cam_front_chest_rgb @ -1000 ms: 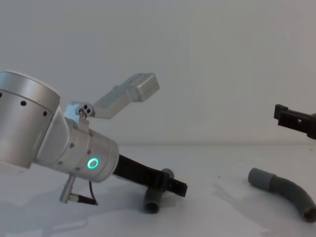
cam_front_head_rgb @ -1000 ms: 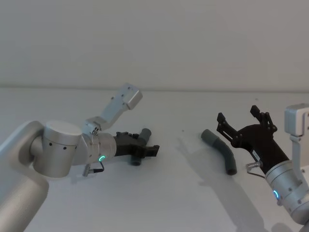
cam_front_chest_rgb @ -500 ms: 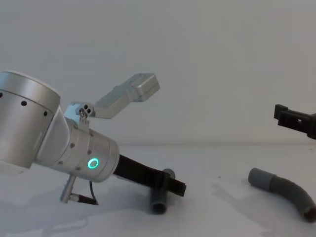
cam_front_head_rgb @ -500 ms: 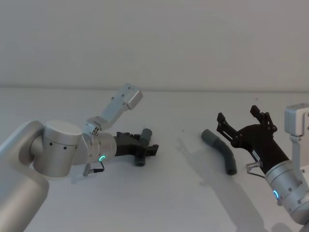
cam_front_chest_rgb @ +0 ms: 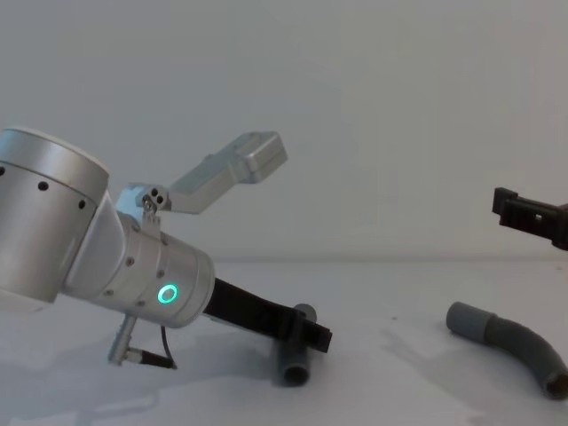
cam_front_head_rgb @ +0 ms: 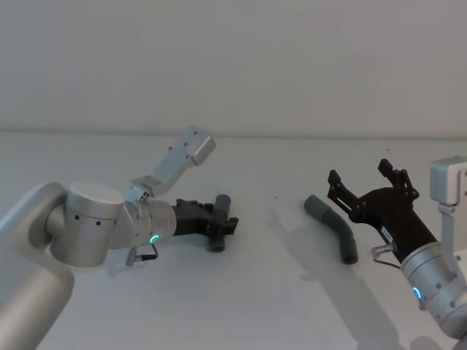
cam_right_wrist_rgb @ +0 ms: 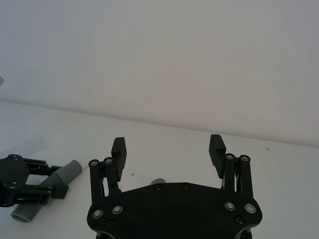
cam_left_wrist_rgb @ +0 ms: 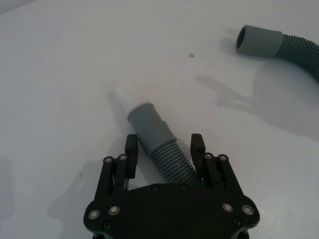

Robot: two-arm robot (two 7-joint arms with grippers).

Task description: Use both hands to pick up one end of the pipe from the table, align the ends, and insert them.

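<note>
The short pipe piece lies on the white table, its grey cuff ending in a white tip. My left gripper reaches low over the table and is still closing around its ribbed middle, one finger on each side. In the chest view the same gripper is around the piece, which lies on the table. The longer bent piece lies to the right, its plain socket cuff turned toward the short piece. My right gripper hovers open just right of the long piece.
A bare wall stands behind the table's far edge. The left arm's silver wrist with its green ring bulks large on the left. White table surface lies between the two pipe pieces.
The left gripper's fingers have closed in on the short piece, and its near end has swung to the right. The right arm and the long piece have not moved.
</note>
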